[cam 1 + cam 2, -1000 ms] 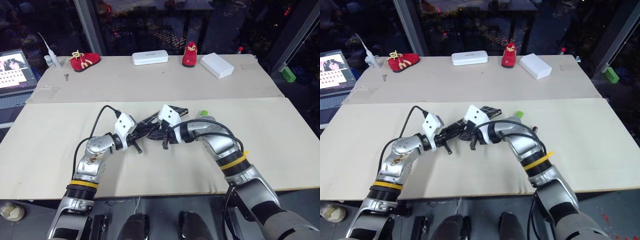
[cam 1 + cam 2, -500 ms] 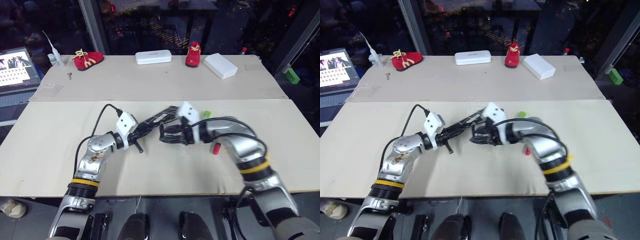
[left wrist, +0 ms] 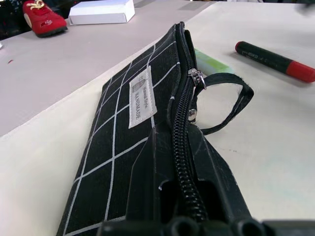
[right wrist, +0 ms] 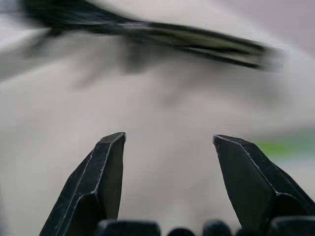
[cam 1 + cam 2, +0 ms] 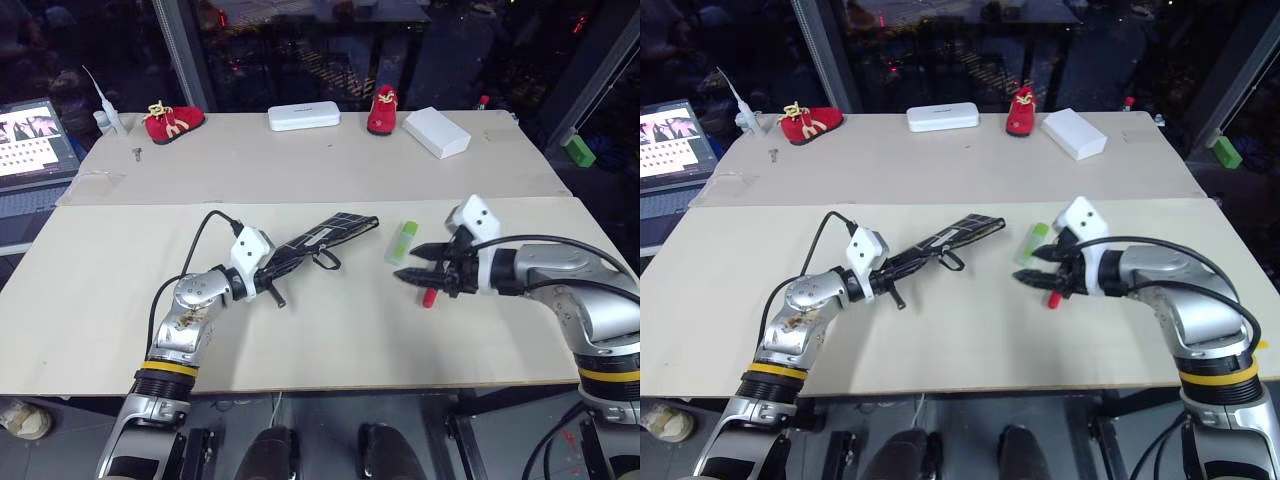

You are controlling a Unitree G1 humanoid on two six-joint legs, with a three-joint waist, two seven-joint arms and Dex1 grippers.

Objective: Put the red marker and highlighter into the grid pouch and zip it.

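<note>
Left gripper (image 5: pixel 268 281) is clamped on the grid pouch (image 5: pixel 325 235), which is held up above the bench (image 5: pixel 120 290). Right gripper (image 5: pixel 412 263) is spread wide, empty, just above the red marker (image 5: pixel 429 296); highlighter (image 5: pixel 402 241) lies beside it.

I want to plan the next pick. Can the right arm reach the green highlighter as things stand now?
Probably yes. The right end effector is open and empty, beside the highlighter, which lies alone on the table, apart from the pouch.

Beige table (image 5: pixel 120 270): grid pouch (image 5: pixel 322 235) held up mid-front, highlighter (image 5: pixel 402 241) beside it, red marker (image 5: pixel 429 296) near; red shoes (image 5: pixel 171 120), white boxes (image 5: pixel 436 131) far edge.
</note>
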